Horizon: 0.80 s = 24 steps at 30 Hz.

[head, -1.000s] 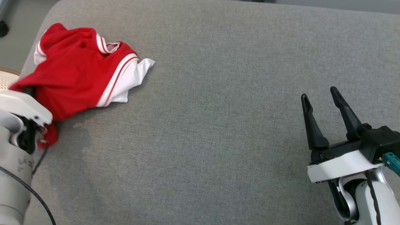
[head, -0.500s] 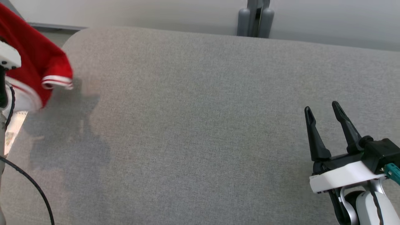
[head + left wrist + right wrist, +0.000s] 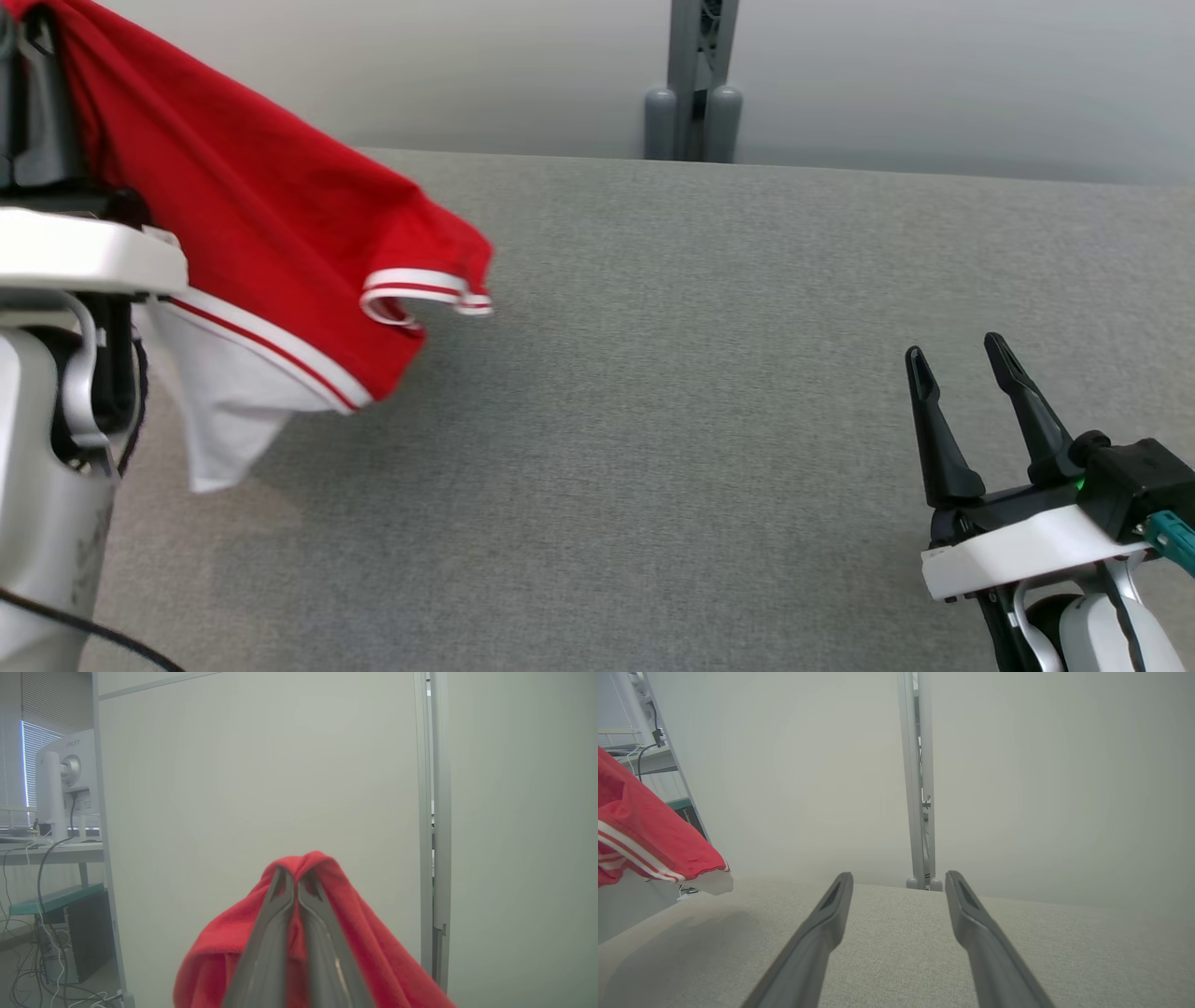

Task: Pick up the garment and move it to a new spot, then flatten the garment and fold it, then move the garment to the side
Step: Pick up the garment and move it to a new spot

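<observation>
Left wrist view: the left tool (image 3: 295, 879) has its two fingers pressed together on a bunched fold of the red-and-white shirt (image 3: 327, 938). The red cloth drapes over the fingertips and down both sides of them, in front of a pale partition wall (image 3: 257, 765). A monitor (image 3: 60, 779) stands on a desk at the far left of that frame.

In the head view the shirt hangs in the upper left of the frame, above the left part of the gray fabric-covered counter (image 3: 700, 420). A striped sleeve cuff (image 3: 420, 294) sticks out toward the middle, and a white corner dangles lowest. That corner does not touch the counter.

The right tool (image 3: 954, 350) sits at the lower right of the head view. Its fingers are spread and hold nothing, well apart from the shirt.
</observation>
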{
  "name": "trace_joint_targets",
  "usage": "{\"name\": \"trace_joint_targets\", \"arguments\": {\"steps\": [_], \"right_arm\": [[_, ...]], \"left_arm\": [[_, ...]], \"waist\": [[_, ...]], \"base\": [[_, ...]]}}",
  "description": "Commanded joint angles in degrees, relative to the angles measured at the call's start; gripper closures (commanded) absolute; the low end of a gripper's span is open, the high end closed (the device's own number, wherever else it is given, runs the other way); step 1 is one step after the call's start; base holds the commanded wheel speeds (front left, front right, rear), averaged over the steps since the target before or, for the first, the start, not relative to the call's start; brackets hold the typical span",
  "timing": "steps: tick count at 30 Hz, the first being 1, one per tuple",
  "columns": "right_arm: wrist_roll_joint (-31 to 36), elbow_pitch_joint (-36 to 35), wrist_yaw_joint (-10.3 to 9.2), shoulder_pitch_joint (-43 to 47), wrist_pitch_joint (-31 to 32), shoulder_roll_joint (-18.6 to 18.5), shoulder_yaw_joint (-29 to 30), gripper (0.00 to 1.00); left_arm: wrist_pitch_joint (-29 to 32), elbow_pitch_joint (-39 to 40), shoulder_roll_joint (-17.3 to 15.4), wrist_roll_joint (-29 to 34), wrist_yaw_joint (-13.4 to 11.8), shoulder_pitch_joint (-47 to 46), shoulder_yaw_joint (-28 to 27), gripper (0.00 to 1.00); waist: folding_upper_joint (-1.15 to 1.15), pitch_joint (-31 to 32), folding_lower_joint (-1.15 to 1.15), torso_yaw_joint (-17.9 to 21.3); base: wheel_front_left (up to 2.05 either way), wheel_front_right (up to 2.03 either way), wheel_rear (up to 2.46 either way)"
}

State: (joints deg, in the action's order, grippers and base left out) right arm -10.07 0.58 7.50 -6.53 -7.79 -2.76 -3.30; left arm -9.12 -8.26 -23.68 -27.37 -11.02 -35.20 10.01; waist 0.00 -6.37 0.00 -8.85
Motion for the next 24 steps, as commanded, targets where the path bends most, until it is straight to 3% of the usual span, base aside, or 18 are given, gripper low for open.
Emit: {"name": "trace_joint_targets", "arguments": {"steps": [1, 6, 13, 16, 24], "right_arm": [[-0.1, -0.1, -0.02, -0.4, -0.6, -0.3, 0.0, 0.00], [-1.3, 0.2, -0.02, -1.1, -1.0, -0.3, -0.7, 0.00], [-2.6, 1.1, -0.02, -2.1, -2.2, -0.3, -1.0, 0.00], [-3.3, 1.8, -0.02, -2.4, -3.1, -0.3, -1.1, 0.00], [-4.9, 3.7, -0.02, -3.0, -4.9, -0.3, -0.6, 0.00]], "left_arm": [[1.0, 3.0, -0.3, 0.8, -1.0, 1.7, 0.5, 1.00], [6.4, 11.2, -0.5, 3.3, -2.7, 6.0, 4.8, 1.00], [10.8, 13.2, 1.1, 5.4, -1.3, 7.1, 11.7, 1.00], [12.1, 11.9, 2.7, 6.3, 0.3, 6.9, 16.0, 1.00], [14.9, 3.2, 9.1, 8.0, 7.3, 5.6, 29.2, 1.00]], "waist": [[0.00, -0.2, 0.00, 1.6], [0.00, -1.1, 0.00, 6.2], [0.00, -3.5, 0.00, 13.0], [0.00, -4.6, 0.00, 16.6], [0.00, -7.2, 0.00, 23.1]], "base": [[0.00, 0.00, 0.00], [0.00, 0.00, 0.00], [0.00, 0.00, 0.00], [0.00, 0.00, 0.00], [0.00, 0.00, 0.00]]}}
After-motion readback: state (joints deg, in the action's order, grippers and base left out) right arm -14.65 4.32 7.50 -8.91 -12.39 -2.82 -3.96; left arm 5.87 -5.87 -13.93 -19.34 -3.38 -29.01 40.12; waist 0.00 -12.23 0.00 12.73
